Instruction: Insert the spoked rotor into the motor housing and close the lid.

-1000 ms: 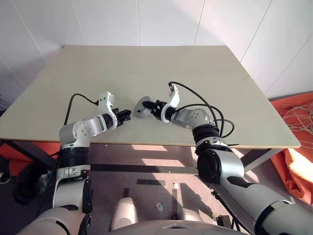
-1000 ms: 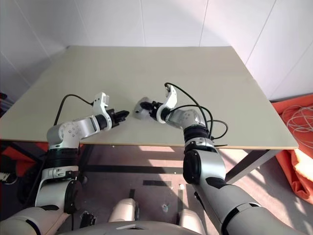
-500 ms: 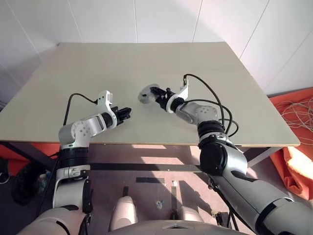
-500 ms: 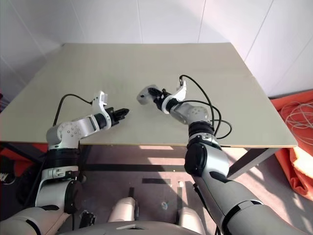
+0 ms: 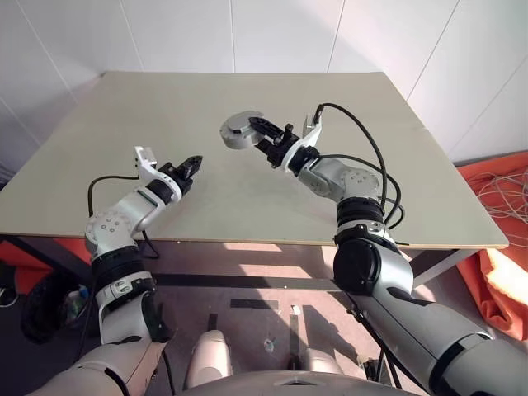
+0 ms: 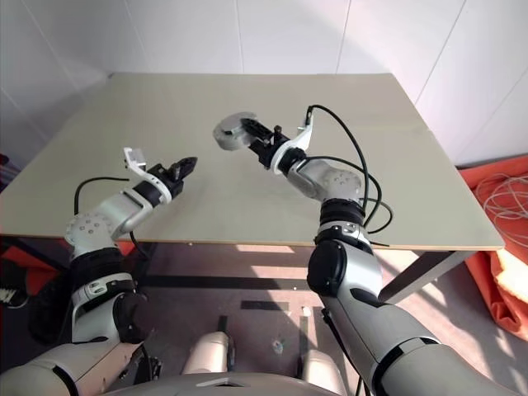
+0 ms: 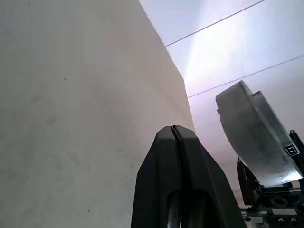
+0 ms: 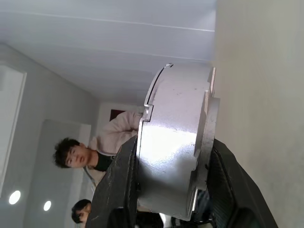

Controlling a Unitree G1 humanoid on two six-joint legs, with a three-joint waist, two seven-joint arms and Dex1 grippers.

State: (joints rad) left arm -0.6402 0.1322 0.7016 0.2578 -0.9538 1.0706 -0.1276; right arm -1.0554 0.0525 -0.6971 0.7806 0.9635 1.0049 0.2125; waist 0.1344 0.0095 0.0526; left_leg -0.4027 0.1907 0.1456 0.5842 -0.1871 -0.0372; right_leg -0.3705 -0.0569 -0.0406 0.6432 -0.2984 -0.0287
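Right hand (image 5: 262,136) is clamped on the motor housing (image 5: 240,130), one black finger on each side of the round silvery-grey body, and holds it up in the air above the counter (image 5: 346,107), over its middle. Housing is tilted on edge, not flat. In the right wrist view it sits snug between the two fingers (image 8: 118,185), stepped rim visible (a person in a pale top shows behind it, against the wall).

Left hand (image 5: 189,166) has its fingers pressed fully together with nothing between them. It hangs above the near left part of the counter, pointing toward the housing but well apart from it. Left wrist view shows the housing (image 7: 254,137) off to one side of the closed fingertips (image 7: 173,142).
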